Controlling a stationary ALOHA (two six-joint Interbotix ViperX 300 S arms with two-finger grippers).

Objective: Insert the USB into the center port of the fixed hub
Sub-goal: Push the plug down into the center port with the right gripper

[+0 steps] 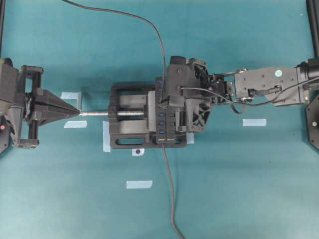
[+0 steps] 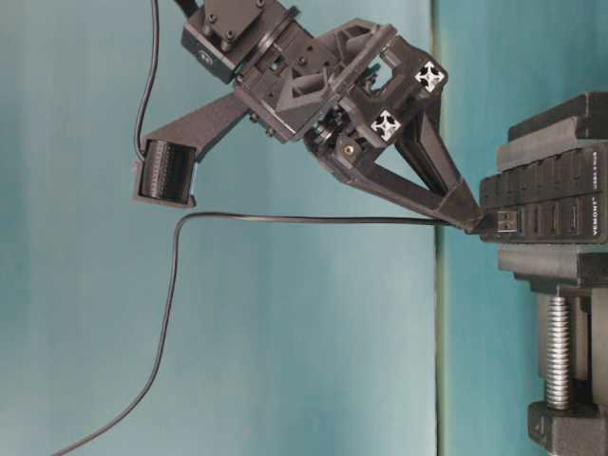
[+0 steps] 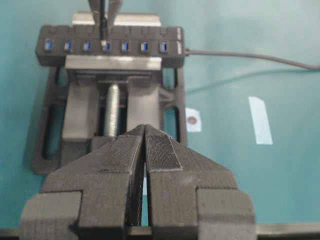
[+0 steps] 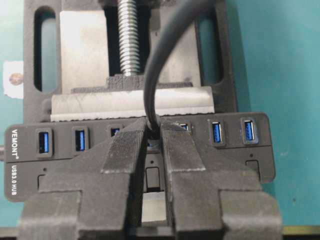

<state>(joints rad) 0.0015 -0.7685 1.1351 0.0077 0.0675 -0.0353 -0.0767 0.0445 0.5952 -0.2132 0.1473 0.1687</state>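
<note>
The fixed hub point(image 4: 240, 150) is a long black strip clamped in the vise, with its row of blue ports facing up. My right gripper point(image 4: 152, 126) is shut on the USB point(image 4: 153, 131), holding the plug upright at the center port. The fingers hide only part of that port and how deep the plug sits. In the left wrist view the plug point(image 3: 103, 32) stands on the fourth slot of the hub point(image 3: 145, 47). At table level my right gripper point(image 2: 468, 221) touches the hub face point(image 2: 541, 204). My left gripper point(image 1: 78, 110) is shut and empty, away to the left of the vise; it also shows in the left wrist view point(image 3: 145, 129).
The black vise point(image 1: 127, 124) holds the hub, and its silver screw point(image 1: 97, 113) points at my left gripper. The USB's thin cable point(image 1: 149, 25) runs to the back edge. The hub's power lead point(image 1: 170, 189) runs to the front edge. Pale tape pieces point(image 1: 139, 184) lie on the teal mat.
</note>
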